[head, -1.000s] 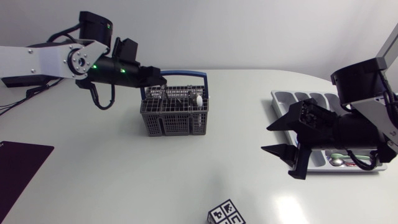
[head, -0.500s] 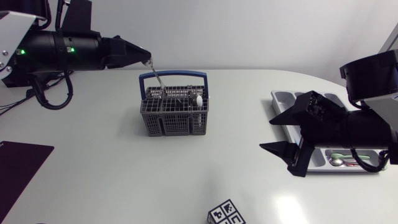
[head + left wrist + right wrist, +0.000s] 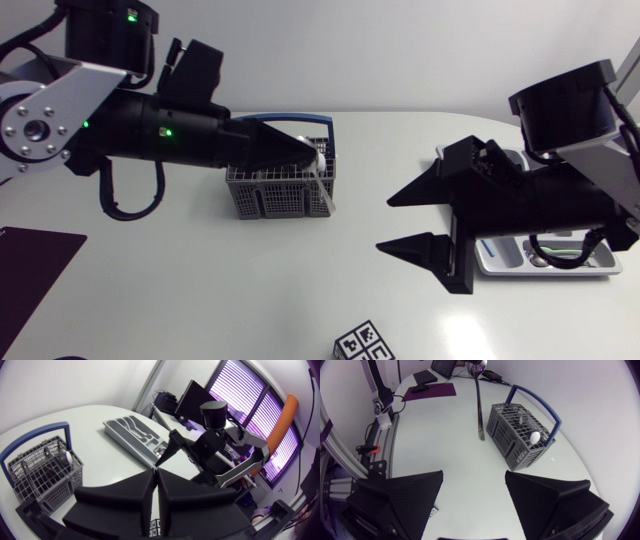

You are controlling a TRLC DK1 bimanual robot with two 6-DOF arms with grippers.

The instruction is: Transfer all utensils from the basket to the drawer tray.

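My left gripper [image 3: 312, 152] is over the grey wire basket [image 3: 270, 192] with the blue handle. It is shut on a long silver utensil [image 3: 325, 190] that hangs down in front of the basket. In the right wrist view that utensil [image 3: 479, 405] dangles upright ahead of my open right gripper [image 3: 475, 500], beside the basket [image 3: 520, 435]. A white-tipped utensil [image 3: 535, 437] stands in the basket. The right gripper [image 3: 385, 223] is left of the grey drawer tray [image 3: 442, 154], with nothing between its fingers. In the left wrist view the fingers [image 3: 142, 490] press together and hide the utensil.
The tray [image 3: 132, 432] holds a few utensils at its near end [image 3: 545, 258]. A black-and-white marker cube [image 3: 362, 342] sits at the front edge. A dark purple mat [image 3: 30, 265] lies at the front left. My right arm covers much of the tray.
My left gripper has lifted the silver utensil out of the basket and swung it rightward. My right gripper has opened wider and moved left, away from the tray.
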